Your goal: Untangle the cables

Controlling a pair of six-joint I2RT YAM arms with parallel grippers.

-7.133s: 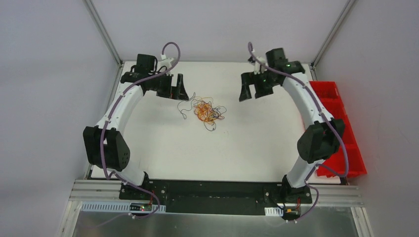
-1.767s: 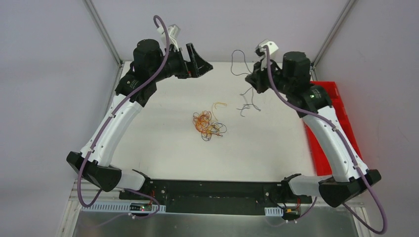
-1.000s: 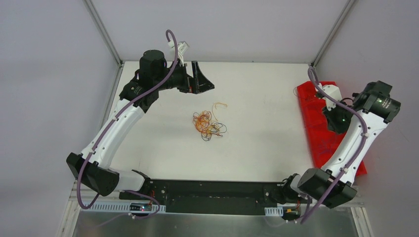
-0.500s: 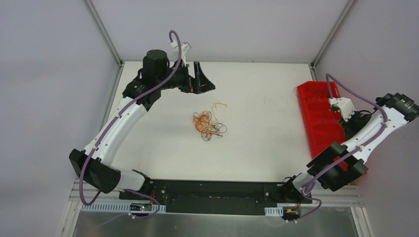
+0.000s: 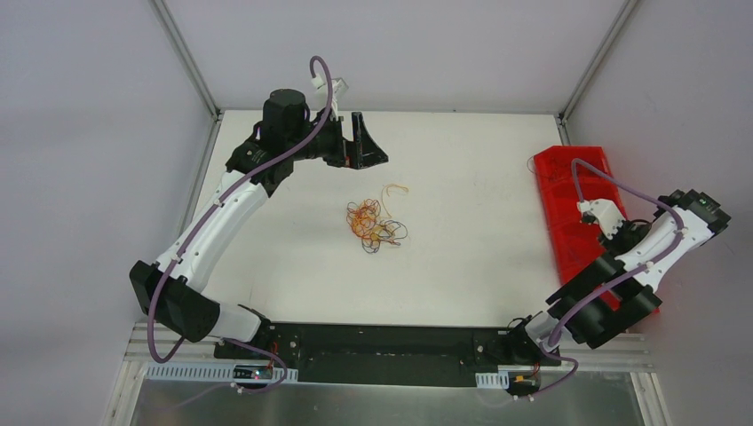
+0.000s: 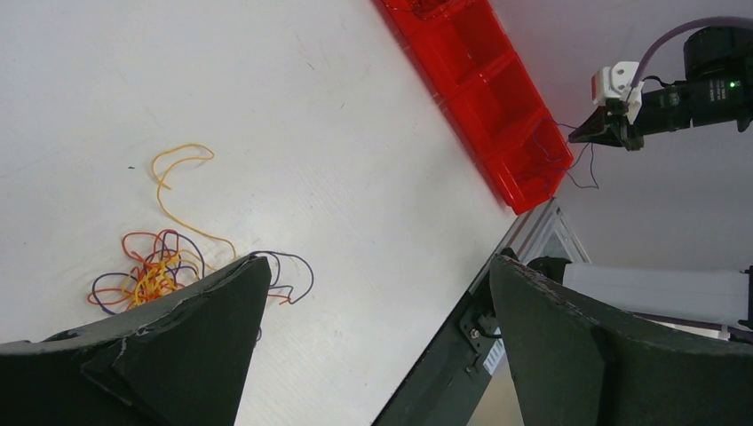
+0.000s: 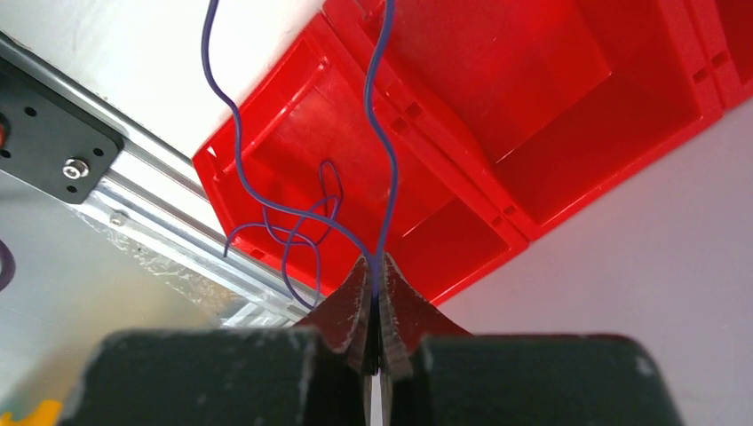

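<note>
A small tangle of orange, red, yellow and dark purple cables (image 5: pixel 373 224) lies mid-table, with a loose yellow strand (image 5: pixel 393 189) just behind it. My left gripper (image 5: pixel 371 151) hovers behind and left of the tangle, jaws wide open and empty. In the left wrist view the tangle (image 6: pixel 155 271) sits beside the left finger. My right gripper (image 7: pixel 375 266) is shut on a thin purple cable (image 7: pixel 371 102) that dangles in loops over the near end of the red bin (image 7: pixel 533 106). From above, the right gripper (image 5: pixel 622 232) hangs over the bin.
The red divided bin (image 5: pixel 577 204) runs along the table's right edge. An aluminium rail (image 7: pixel 160 222) and a black base plate (image 5: pixel 382 342) border the near edge. Grey walls enclose the back and sides.
The right arm swung from the table's back right out over the red bin, carrying the purple cable, then drew back toward the near end. The left arm rose and shifted toward the middle.
</note>
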